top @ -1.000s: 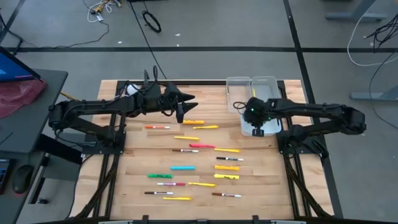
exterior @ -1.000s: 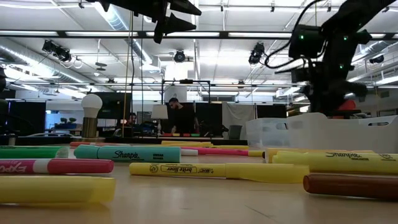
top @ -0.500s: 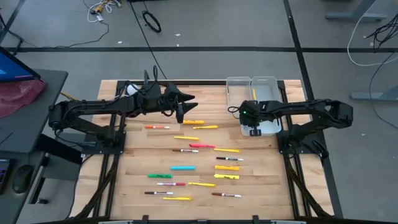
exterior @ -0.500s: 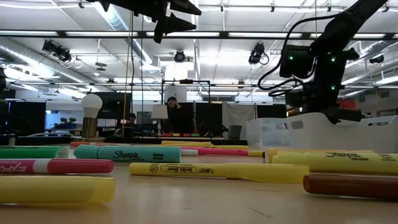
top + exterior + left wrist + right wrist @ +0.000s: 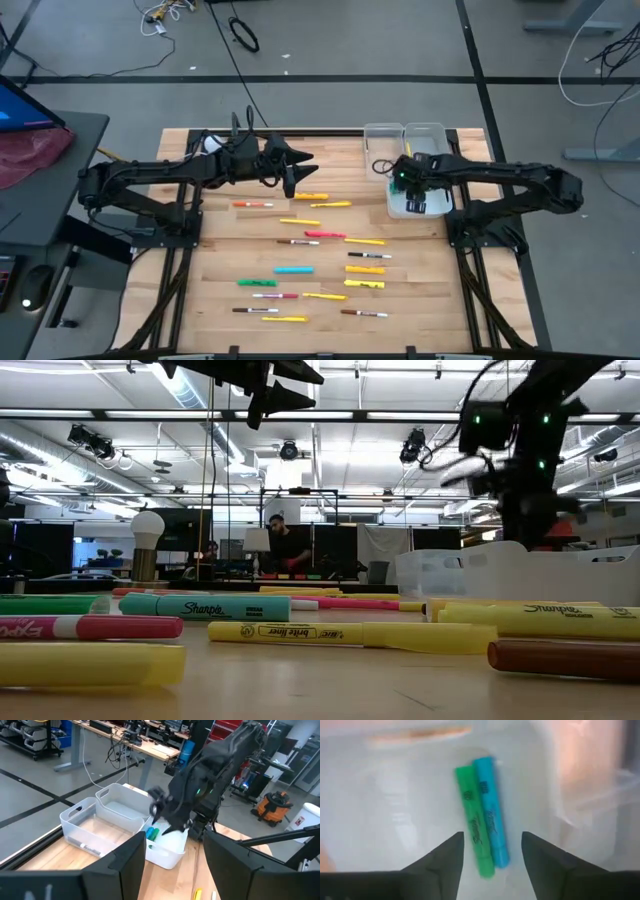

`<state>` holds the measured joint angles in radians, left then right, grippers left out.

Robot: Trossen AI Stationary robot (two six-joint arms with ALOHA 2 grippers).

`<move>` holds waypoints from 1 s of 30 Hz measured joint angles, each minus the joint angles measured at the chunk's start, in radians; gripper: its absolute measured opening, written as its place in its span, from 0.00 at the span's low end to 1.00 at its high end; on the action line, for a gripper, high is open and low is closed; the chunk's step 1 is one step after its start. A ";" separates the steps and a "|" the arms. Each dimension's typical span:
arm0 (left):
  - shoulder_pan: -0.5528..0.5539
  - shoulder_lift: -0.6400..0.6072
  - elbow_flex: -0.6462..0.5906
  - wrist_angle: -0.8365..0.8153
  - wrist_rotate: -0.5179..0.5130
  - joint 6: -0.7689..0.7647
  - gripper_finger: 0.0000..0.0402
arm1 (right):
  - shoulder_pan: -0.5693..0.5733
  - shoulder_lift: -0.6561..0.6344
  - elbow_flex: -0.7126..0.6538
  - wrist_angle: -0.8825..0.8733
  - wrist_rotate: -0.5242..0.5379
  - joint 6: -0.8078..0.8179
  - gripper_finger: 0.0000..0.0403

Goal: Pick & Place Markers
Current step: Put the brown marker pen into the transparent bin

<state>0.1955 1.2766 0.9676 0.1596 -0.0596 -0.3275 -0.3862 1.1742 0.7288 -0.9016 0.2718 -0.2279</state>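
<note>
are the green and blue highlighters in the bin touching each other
Touching. The right wrist view shows the green highlighter and the blue highlighter lying side by side in the bin, barrels pressed together along their length with no gap.

Bare tabletop point(image 5: 225, 245) left of the markers point(image 5: 322, 258); bins point(image 5: 390, 148) at far right.

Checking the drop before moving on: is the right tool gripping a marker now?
No: the right tool is open and empty above the green highlighter and cyan highlighter lying in the clear plastic bin.
</note>
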 joint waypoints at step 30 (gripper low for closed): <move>-0.095 -0.001 -0.126 -0.616 0.178 0.028 0.51 | 0.282 -0.385 0.140 0.575 -0.123 0.702 0.34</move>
<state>0.1002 1.2758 0.8413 -0.4565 0.1183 -0.2995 -0.1043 0.7897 0.8684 -0.3268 0.1490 0.4742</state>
